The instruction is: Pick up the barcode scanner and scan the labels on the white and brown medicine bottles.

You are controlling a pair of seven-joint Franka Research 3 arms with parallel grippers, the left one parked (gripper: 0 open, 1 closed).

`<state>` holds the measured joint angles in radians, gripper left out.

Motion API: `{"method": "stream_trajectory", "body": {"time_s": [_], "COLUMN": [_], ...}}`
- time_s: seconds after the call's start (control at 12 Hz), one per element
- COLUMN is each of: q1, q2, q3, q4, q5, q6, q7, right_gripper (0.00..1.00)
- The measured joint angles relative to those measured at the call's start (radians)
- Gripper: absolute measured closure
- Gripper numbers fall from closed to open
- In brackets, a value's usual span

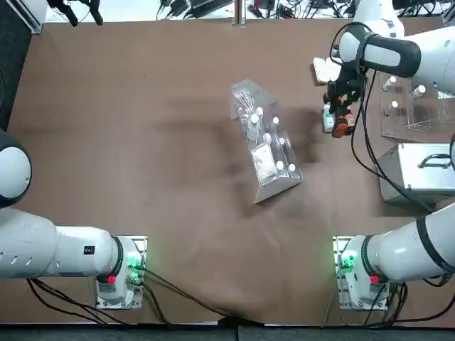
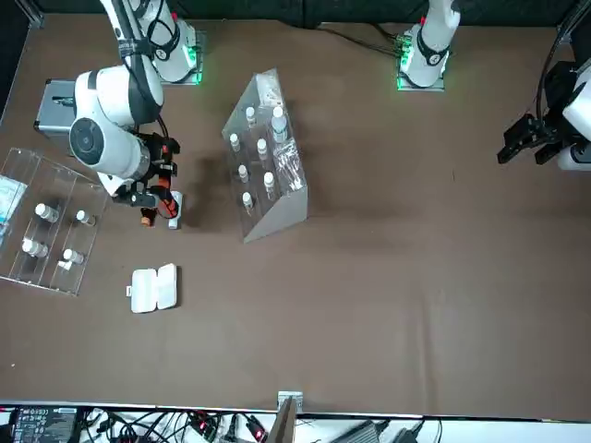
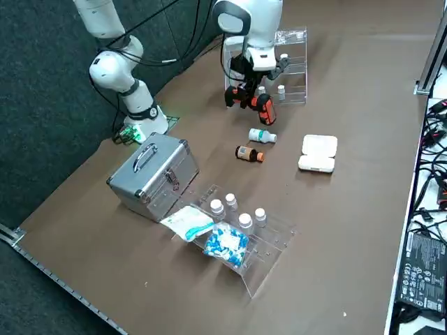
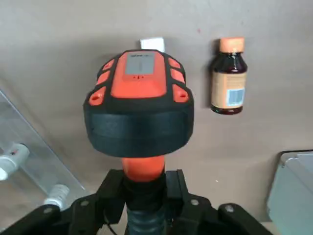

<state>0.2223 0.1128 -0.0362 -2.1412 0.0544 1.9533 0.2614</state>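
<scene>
Top view: the white bottle [image 1: 328,121] lies just left of the scanner [image 1: 342,128], which my right hand [image 4: 145,184] pinches by its grip. Rightward of white, nearly parallel, lies the brown bottle [image 3: 249,153]; I'd aim at white first, the nearer.

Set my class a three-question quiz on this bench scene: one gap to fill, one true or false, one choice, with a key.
1. Fill in: above the table, the right gripper holds the ____.
2. True or false: the brown bottle is standing upright.
3. Which bottle lies nearer the silver case: (a) the white bottle or (b) the brown bottle?

Key: 1 barcode scanner; 2 false, it lies on its side; 3 b.
</scene>
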Motion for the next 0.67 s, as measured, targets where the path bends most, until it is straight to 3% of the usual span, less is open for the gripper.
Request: {"method": "stream_trajectory", "body": {"time_s": [0.67], "q1": [-0.046], "q2": [-0.08], "q3": [0.001], "q4": [-0.129], "q5": [0.0], "q6": [0.0], "q7": [-0.079], "right_gripper": [0.57]}}
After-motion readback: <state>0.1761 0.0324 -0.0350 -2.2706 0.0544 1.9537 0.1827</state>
